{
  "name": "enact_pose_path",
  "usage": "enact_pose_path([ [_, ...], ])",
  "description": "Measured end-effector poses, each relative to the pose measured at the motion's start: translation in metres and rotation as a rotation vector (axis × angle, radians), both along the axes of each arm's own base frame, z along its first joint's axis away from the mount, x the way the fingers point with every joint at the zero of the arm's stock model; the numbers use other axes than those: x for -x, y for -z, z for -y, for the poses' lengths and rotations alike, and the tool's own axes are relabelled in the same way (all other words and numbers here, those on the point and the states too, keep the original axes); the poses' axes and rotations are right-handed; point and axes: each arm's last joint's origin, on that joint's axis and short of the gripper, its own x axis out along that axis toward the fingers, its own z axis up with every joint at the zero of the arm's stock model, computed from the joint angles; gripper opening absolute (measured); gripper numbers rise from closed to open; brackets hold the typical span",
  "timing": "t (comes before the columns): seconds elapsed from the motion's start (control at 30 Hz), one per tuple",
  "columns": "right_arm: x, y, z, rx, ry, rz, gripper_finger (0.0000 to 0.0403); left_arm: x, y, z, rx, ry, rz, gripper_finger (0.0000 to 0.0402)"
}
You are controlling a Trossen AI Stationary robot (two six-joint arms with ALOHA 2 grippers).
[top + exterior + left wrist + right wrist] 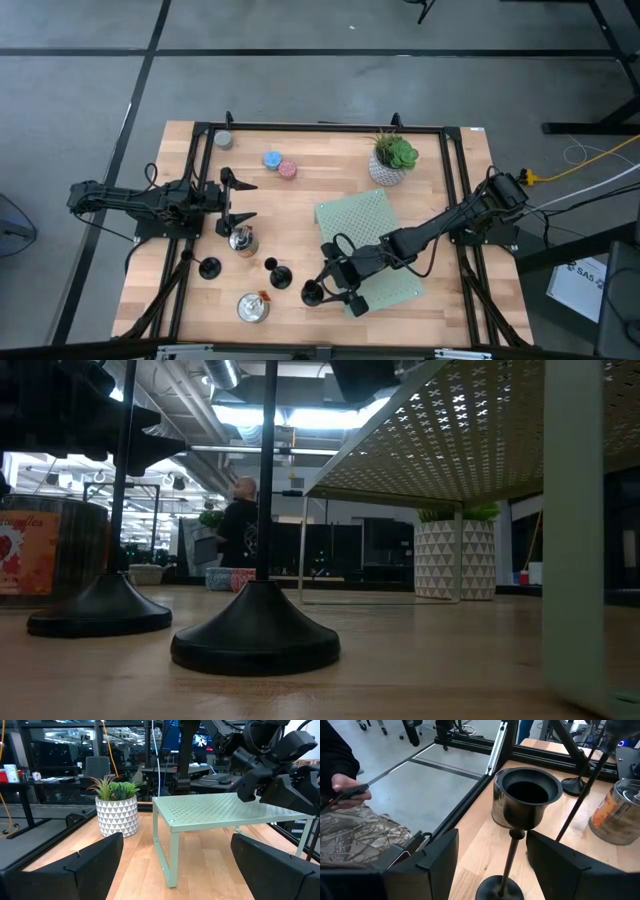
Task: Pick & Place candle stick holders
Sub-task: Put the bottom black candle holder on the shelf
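- Holders (312, 292) stand upright, stems vertical: matte black, round bases, cup tops.
- We see right gripper (335, 288) spread around one stem; left gripper (238, 200) spread, at nine o'clock.

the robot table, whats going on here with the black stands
The right gripper has its open fingers on either side of one black candle stick holder near the front of the table, not yet closed on it. Two more holders stand on the wood to its left. The left gripper waits open at the left side, above a silver tin. The green perforated shelf has nothing on top.
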Motion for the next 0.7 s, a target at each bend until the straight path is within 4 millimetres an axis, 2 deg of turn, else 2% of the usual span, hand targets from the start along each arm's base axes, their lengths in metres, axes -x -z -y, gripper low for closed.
enact_pose_path([
  [0.4, -0.0003, -0.0008, -0.0001, -0.002, 0.000, 0.009, 0.0236, 0.0000, 0.0000, 0.0000, 0.000, 0.000, 0.000, 0.0368],
  [0.7, -0.0022, -0.0021, 0.0024, -0.010, 0.113, 0.023, 0.0236, 0.0000, 0.0000, 0.0000, 0.000, 0.000, 0.000, 0.0368],
])
